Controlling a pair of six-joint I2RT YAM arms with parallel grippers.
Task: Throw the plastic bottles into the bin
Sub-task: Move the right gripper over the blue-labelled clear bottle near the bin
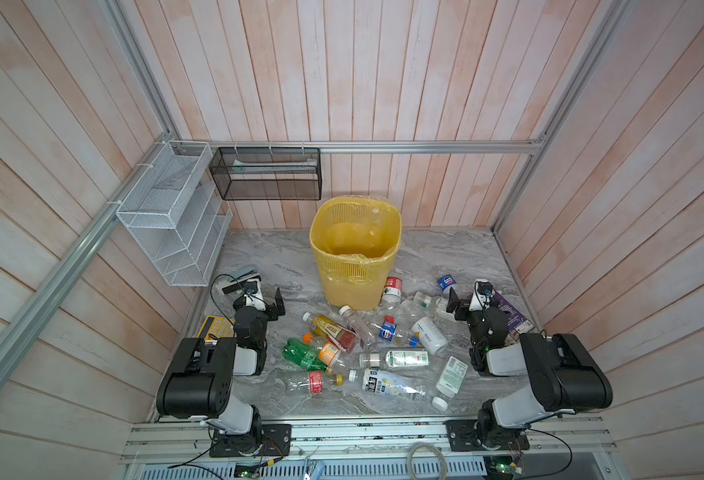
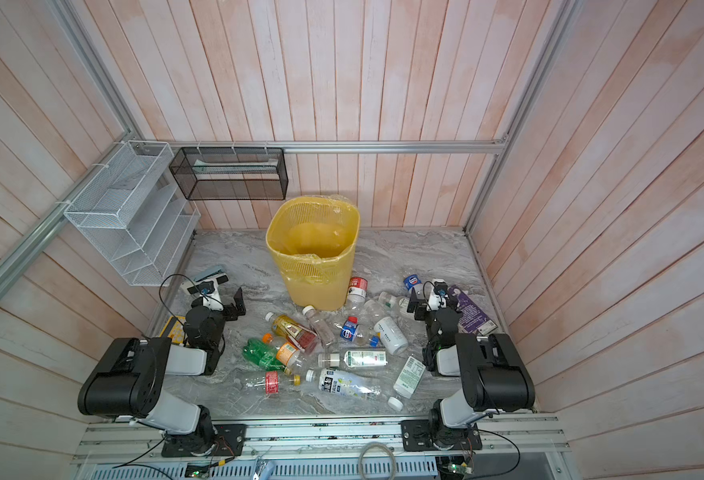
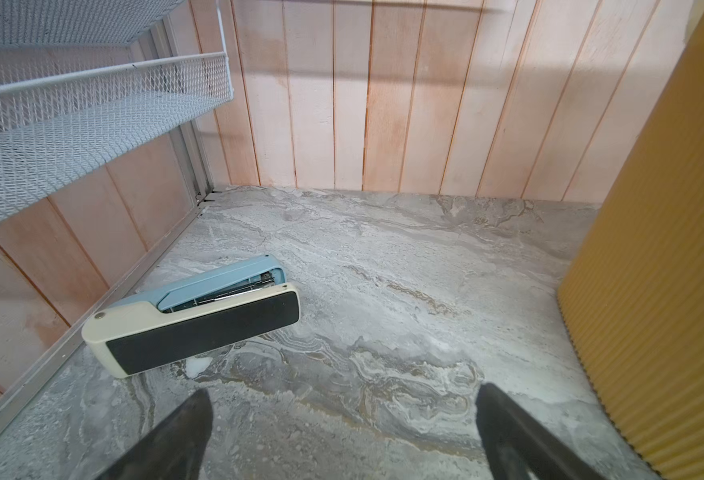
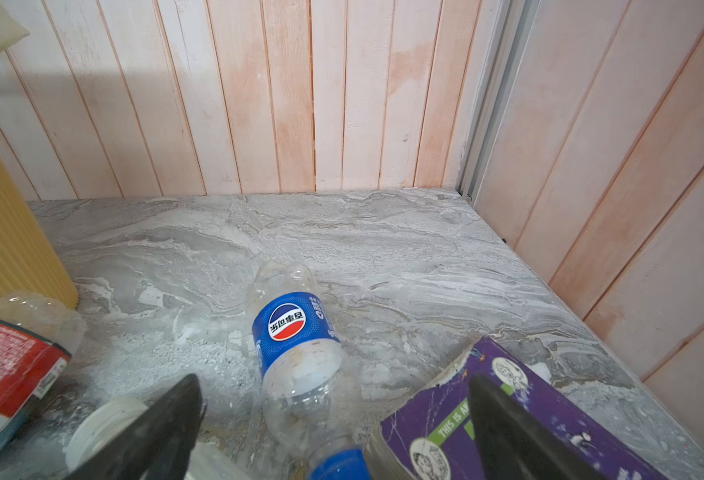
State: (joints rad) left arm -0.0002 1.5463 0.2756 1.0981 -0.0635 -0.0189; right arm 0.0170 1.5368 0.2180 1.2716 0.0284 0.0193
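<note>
**Right end effector** (image 4: 333, 381): jaws spread wide, nothing between them, low over the surface (image 4: 383, 249). A clear blue-label bottle (image 4: 296, 332) lies on its side just ahead, blue cap toward the wrist and base toward the back wall. One finger overlaps the purple book (image 4: 550, 419) in the wrist view; contact cannot be confirmed. On the other side lie a white cap (image 4: 101, 428) and a red-label bottle (image 4: 9, 365).

**Left end effector** (image 3: 344, 395): jaws also spread and empty, over bare surface. Only a stapler (image 3: 192, 320) lies ahead of it.

**Task items:** the plastic bottles (image 1: 404, 359) lie scattered on the surface in front of and to the right of the bin (image 1: 354, 203). The bin stands upright at the back centre, and no bottle can be made out inside it. Judged: collection not yet begun.

**Recommendation:**
- Take the blue-label bottle with the right end effector.
- Straddle the labelled body across its width, not the tapering neck.
- Keep the outer finger clear of the purple book.
- Close gently: the thin, empty wall will likely buckle and could slip out.
- Lift above the rim before carrying across, so the bin is not knocked.
- Release over the middle of the opening.
- Turn the left arm toward the scattered bottles, away from the stapler.
</note>
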